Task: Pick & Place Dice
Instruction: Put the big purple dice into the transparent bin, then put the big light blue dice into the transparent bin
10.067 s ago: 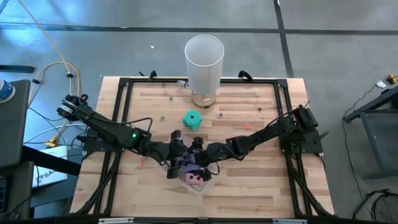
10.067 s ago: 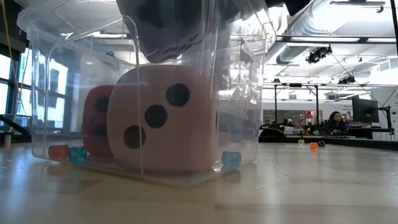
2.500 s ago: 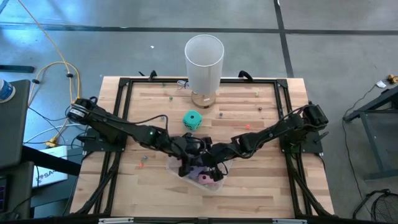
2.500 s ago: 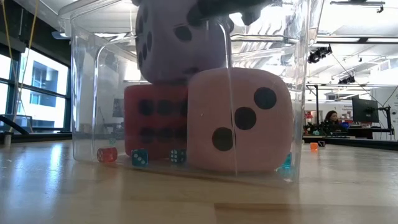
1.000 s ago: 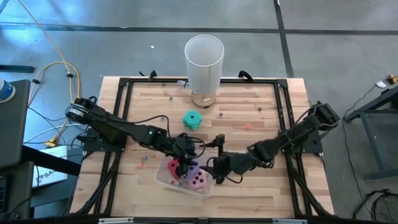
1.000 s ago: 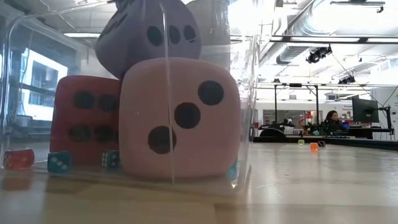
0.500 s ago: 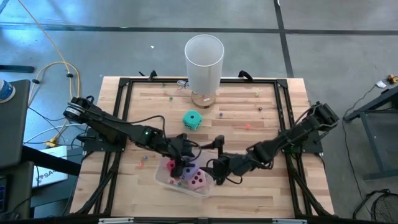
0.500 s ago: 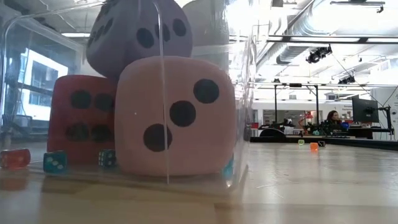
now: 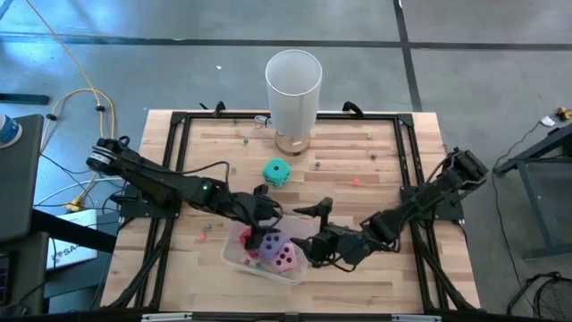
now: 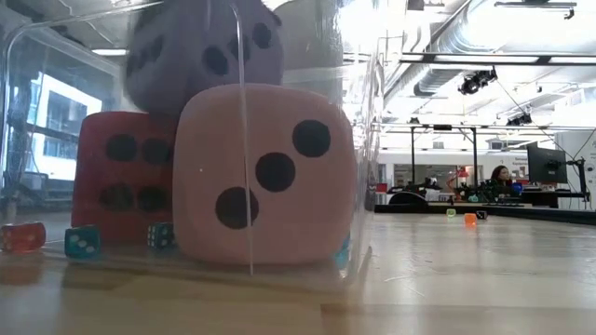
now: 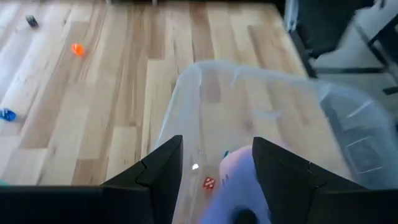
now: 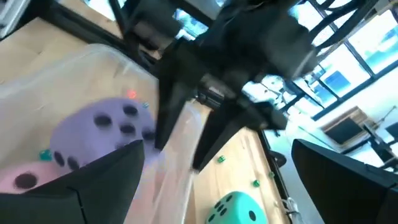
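The left gripper (image 9: 260, 234), fingers spread astride the clear bin's (image 9: 234, 260) wall, had three dice inside; the right gripper (image 9: 315, 243) stood wide beside it. Judged next: fetching the teal die (image 9: 276, 173) behind the bin.

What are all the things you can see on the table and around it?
clear plastic box: one, see-through, near front edge of the table
pink die: one, pink, inside the box
red die: one, red, inside the box, behind the pink one
purple die: one, purple, on top of the other two
teal-green die: one, on the table, outside the box
white cylinder: one, white, at the table's far edge
tiny beads: several, mixed colours, in the box and scattered on the table
person: one, far off in the room
left hand: over the box
right hand: open, beside the box
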You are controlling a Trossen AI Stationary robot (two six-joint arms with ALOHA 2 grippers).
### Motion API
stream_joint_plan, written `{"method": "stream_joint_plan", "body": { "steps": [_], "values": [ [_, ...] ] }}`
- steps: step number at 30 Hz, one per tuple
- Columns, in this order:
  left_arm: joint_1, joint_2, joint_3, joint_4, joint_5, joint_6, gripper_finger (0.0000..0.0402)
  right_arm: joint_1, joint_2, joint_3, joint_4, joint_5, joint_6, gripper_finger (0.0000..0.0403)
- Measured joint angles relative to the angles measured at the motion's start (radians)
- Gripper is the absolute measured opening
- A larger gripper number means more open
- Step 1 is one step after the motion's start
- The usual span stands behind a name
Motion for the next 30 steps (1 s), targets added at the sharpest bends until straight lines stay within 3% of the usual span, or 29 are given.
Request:
{"method": "stream_joint_plan", "body": {
  "steps": [7,15,20,25,30],
  "values": [
    [-0.012,-0.093,0.030,-0.091,-0.081,-0.042,0.0186,0.104,-0.020,-0.001,0.052,0.039,-0.060,0.0396],
    [-0.038,-0.162,0.247,-0.553,-0.105,-0.261,0.0186,0.213,-0.075,-0.001,0.050,0.193,-0.077,0.0396],
    [-0.033,-0.165,0.301,-0.753,-0.159,-0.359,0.0179,0.252,-0.077,-0.001,0.028,0.275,-0.023,0.0396],
    [0.007,-0.165,0.305,-0.806,-0.009,-0.446,0.0170,0.277,-0.077,-0.001,0.035,0.299,0.013,0.0396],
    [0.030,-0.165,0.305,-0.808,0.174,-0.461,0.0167,0.309,-0.079,-0.001,0.071,0.458,0.019,0.0396]
  ]
}}
